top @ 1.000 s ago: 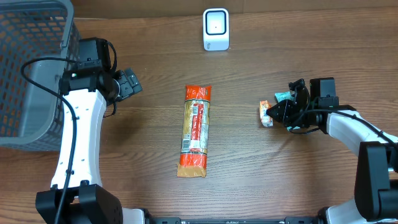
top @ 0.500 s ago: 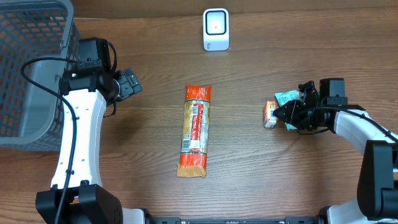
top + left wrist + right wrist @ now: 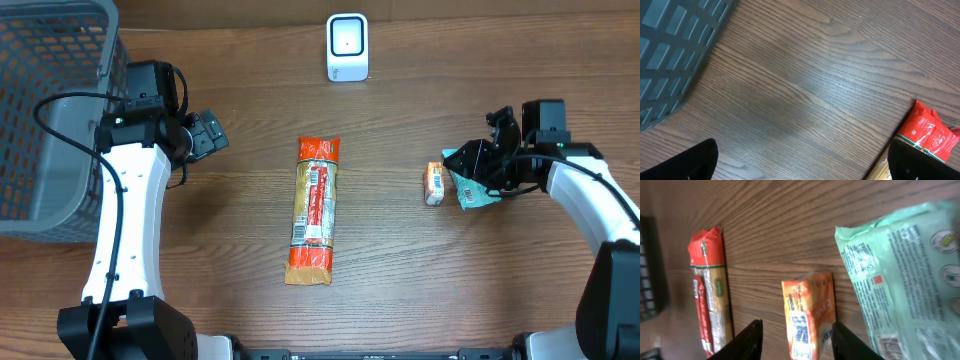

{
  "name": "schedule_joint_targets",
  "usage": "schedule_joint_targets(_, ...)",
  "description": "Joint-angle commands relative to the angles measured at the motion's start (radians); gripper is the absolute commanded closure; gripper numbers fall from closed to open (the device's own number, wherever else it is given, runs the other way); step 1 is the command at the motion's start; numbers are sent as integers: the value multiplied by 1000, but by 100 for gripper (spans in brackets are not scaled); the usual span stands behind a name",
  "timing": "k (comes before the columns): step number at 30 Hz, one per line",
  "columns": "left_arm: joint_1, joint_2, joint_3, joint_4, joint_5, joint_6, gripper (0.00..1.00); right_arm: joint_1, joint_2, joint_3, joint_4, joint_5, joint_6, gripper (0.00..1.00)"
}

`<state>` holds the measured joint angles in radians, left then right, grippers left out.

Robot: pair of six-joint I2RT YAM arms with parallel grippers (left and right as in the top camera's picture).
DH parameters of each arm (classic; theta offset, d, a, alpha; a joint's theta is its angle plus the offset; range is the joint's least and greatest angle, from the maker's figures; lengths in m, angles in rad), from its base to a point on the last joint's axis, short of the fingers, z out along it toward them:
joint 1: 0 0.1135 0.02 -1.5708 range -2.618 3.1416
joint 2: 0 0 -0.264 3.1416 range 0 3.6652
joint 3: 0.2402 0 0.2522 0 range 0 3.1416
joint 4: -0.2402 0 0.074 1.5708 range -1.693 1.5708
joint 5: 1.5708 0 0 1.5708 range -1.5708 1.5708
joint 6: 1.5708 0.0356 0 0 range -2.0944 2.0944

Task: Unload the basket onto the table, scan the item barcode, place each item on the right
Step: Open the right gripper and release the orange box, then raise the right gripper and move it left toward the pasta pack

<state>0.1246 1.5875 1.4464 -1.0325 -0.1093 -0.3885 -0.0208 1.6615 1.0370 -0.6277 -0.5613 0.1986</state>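
Two things have changed on your right side in the last second. The right pincer (image 3: 462, 163) has pulled back from the small orange packet (image 3: 433, 184), and its jaws have spread. The wrist view shows its fingers (image 3: 751, 339) standing apart with nothing clamped between them. The orange packet now lies loose on the table (image 3: 250, 80), just ahead of the fingertips. It sits a little nearer the arm's side than it did before.

The green packet (image 3: 476, 192) has not shifted. Earlier it lay partly under the pincer, showing on both sides, and now it still sits partly under it, sticking out on the near side, just beside the orange packet.

Your left pincer (image 3: 210, 132) has not moved. Its jaws are spread as wide as they go and hold nothing.

A long red and orange pack (image 3: 314, 210) lies lengthwise between the two pincers, well apart from both. The white scanner (image 3: 347, 46) stands well ahead of the right pincer, off towards the far edge of the table. The table between the orange packet and the scanner is bare wood. The grey basket (image 3: 40, 150) sits just to the left of the left pincer.
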Motion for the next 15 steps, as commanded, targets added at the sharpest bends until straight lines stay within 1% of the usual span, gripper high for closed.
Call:
schedule_joint_targets(1, 0, 7, -4, 0, -2, 11, 0, 50, -44, 51, -43, 156, -21, 54)
schedule_joint_targets(3, 0, 7, -4, 0, -2, 11, 0, 97, -44, 51, -64, 249, -21, 53)
schedule_joint_targets(5, 0, 7, -4, 0, -2, 11, 0, 146, -44, 50, -80, 360, -15, 47)
schedule_joint_targets(8, 0, 7, -4, 0, -2, 11, 0, 223, -44, 49, -98, 523, 16, 44)
schedule_joint_targets(12, 0, 7, -4, 0, -2, 11, 0, 313, -42, 49, -92, 637, 64, 44)
schedule_joint_targets(15, 0, 7, -4, 0, -2, 11, 0, 352, -32, 49, -78, 648, 71, 44)
